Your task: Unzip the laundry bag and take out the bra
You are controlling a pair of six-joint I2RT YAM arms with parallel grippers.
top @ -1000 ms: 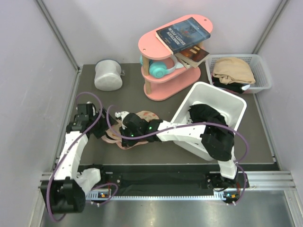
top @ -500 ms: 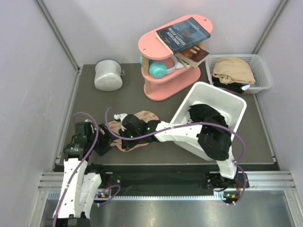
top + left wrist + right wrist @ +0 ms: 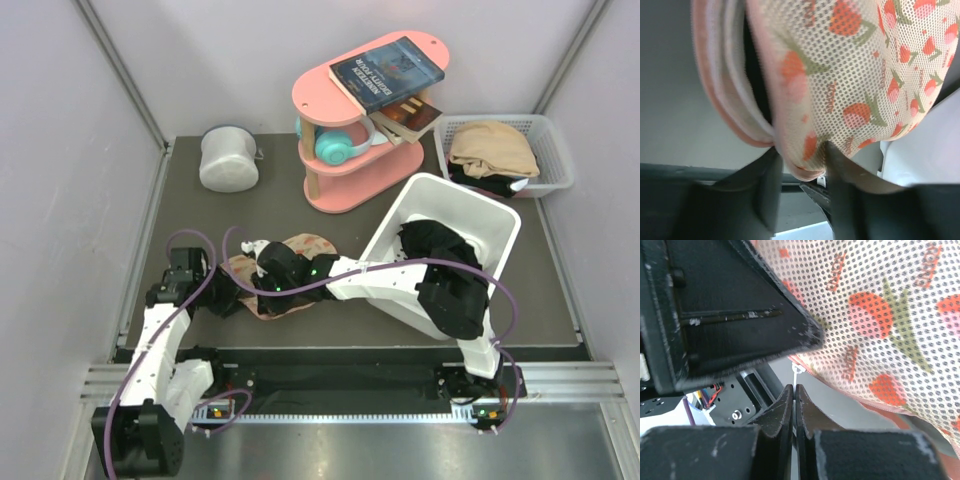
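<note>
Two grippers: both are working on the same bag, at the near left of the table (image 3: 280,200).
Left gripper (image 3: 801,162): it's clamping down on the left end of the laundry bag (image 3: 860,75), with the mesh rim sitting squeezed between its two fingers (image 3: 765,185).
Right gripper (image 3: 794,390): it's clenching fully, fingers pressing flat together. A tiny white bit is poking out right at the tips, and I can't tell whether it's actually pinched or what it is.
Bag itself: it's bulging up off the table between the two arms, beige-pink mesh with little red and green prints. A dark gap is showing between its pink-trimmed layers, and I can't tell how far the zip is open.
Right arm: it's reaching in from the near right, crossing over the middle of the bag.
White tub (image 3: 490,225): it's sitting tilted just right of the bag, holding black clothes (image 3: 430,240).
Pink shelf (image 3: 350,190): it's standing farther back, carrying a book (image 3: 387,72) on top and teal headphones (image 3: 335,145) below.
Grey-white canister (image 3: 228,158): it's sitting far left.
Slotted basket (image 3: 555,150): it's sitting far right, holding a beige garment (image 3: 492,148).
</note>
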